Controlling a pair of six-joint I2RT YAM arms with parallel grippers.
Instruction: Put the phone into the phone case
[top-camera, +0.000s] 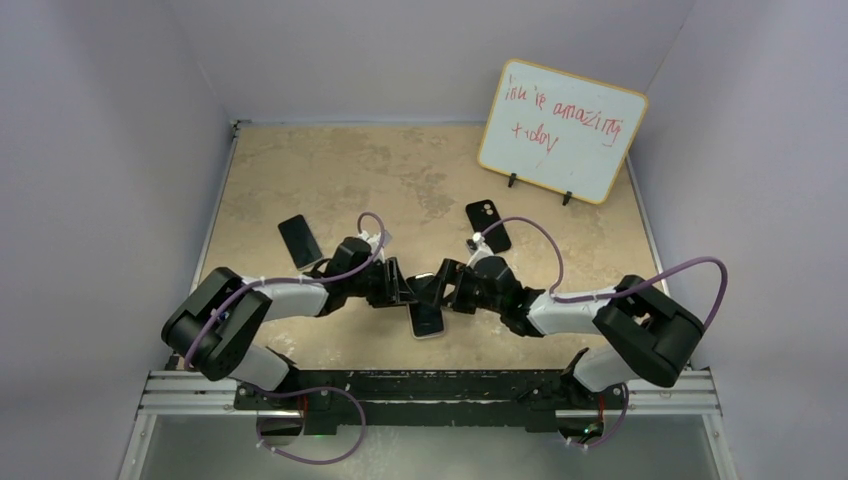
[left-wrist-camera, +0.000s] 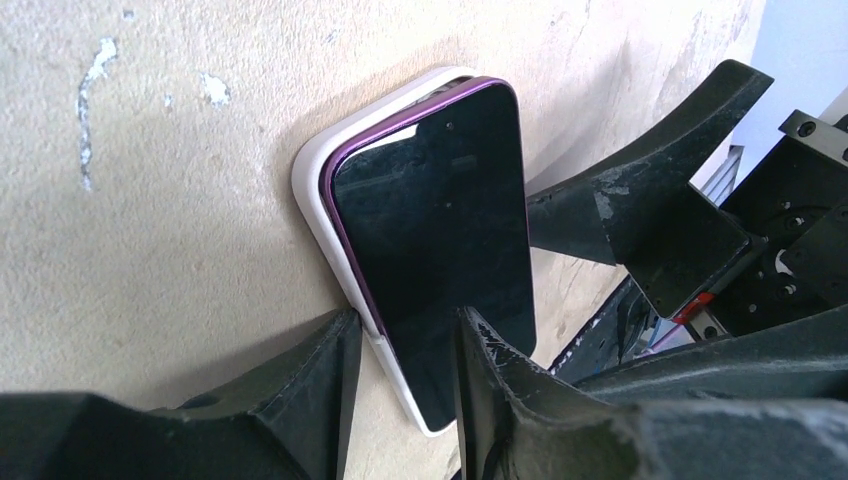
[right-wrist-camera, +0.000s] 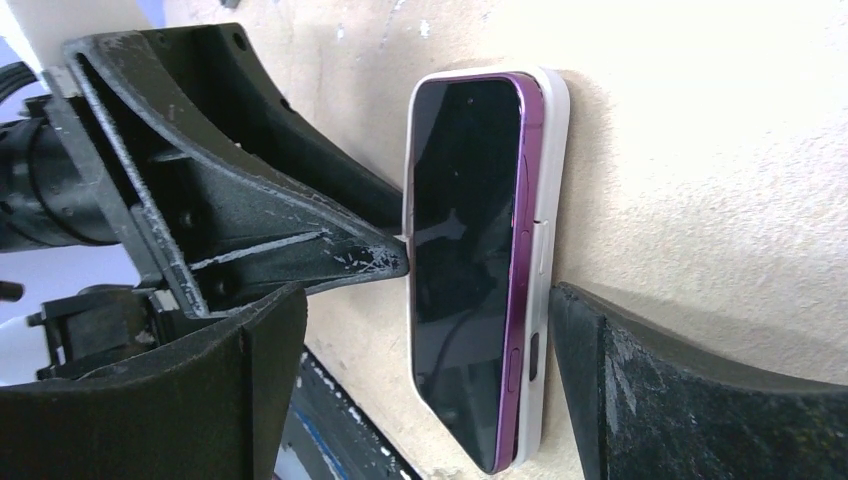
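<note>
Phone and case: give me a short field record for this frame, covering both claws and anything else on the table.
phone: purple phone, screen up, lying in the white case
seating: purple side shows above the case rim along one long edge; looks not fully pressed in
left claw: open, one finger at the case edge
right claw: wide open, straddling phone and case
table: tan, worn
also there: dark phone; second dark item, phone or case unclear; whiteboard with red writing
</note>
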